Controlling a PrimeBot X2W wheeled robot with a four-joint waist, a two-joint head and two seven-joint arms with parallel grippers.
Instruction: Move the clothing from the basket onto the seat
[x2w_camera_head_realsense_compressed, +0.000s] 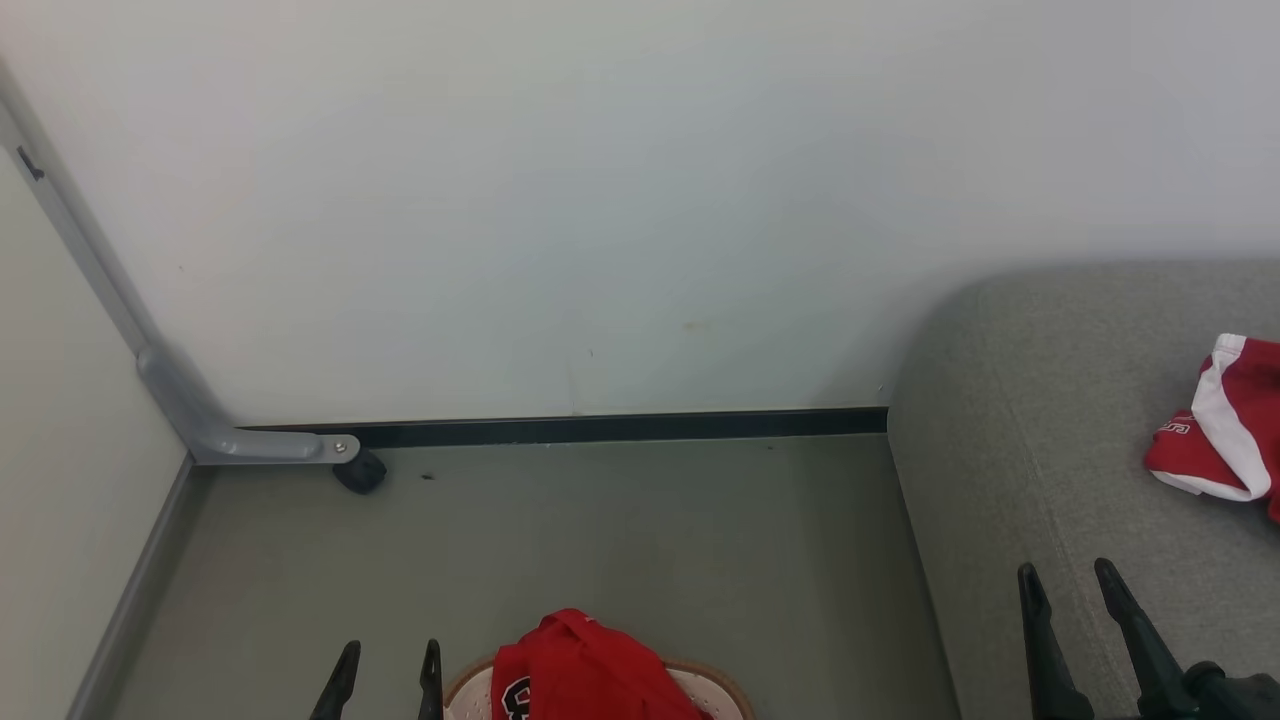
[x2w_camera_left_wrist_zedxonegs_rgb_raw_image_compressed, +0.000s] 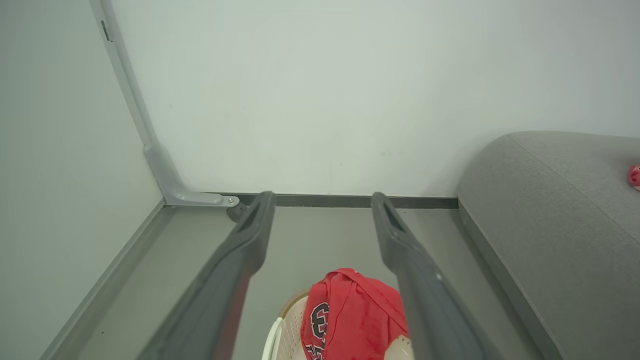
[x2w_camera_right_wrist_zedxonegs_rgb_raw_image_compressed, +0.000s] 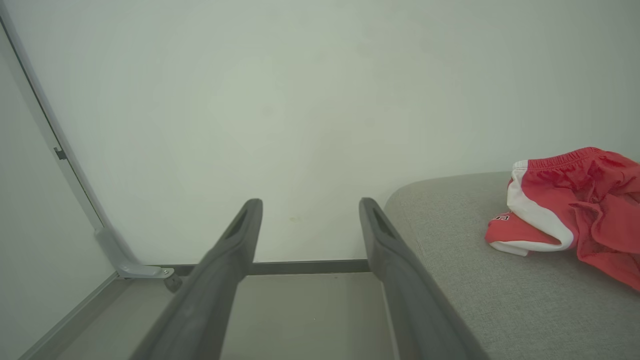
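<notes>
head view: the left gripper (x2w_camera_head_realsense_compressed: 390, 662) rises from the bottom edge at lower left, its two dark fingers apart with nothing between them. just to its right the basket (x2w_camera_head_realsense_compressed: 462, 692) peeks in at the bottom edge, cream with a brown rim, standing on the grey floor (x2w_camera_head_realsense_compressed: 640, 540). a red jersey (x2w_camera_head_realsense_compressed: 585, 665) is heaped in it and stands above the rim. the right gripper (x2w_camera_head_realsense_compressed: 1067, 580) is at lower right, over the front part of the seat (x2w_camera_head_realsense_compressed: 1030, 430), fingers spread and empty. a red and white garment (x2w_camera_head_realsense_compressed: 1215, 430) lies on the seat at the right edge, well apart from that gripper. a dark caster (x2w_camera_head_realsense_compressed: 360, 470) sits by the wall at left.

left wrist view: the left gripper (x2w_camera_left_wrist_zedxonegs_rgb_raw_image_compressed: 323, 200) has its fingers wide, holding nothing. between them, lower down, the red jersey (x2w_camera_left_wrist_zedxonegs_rgb_raw_image_compressed: 355, 315) with black and white print sits in the basket (x2w_camera_left_wrist_zedxonegs_rgb_raw_image_compressed: 290, 320), a white handle (x2w_camera_left_wrist_zedxonegs_rgb_raw_image_compressed: 272, 340) at its side. the seat (x2w_camera_left_wrist_zedxonegs_rgb_raw_image_compressed: 550, 210) is to the right.

right wrist view: the right gripper (x2w_camera_right_wrist_zedxonegs_rgb_raw_image_compressed: 311, 205) is wide and empty. the seat (x2w_camera_right_wrist_zedxonegs_rgb_raw_image_compressed: 475, 285) lies to the right, with the red and white garment (x2w_camera_right_wrist_zedxonegs_rgb_raw_image_compressed: 565, 210) crumpled on it, clear of the fingers.
</notes>
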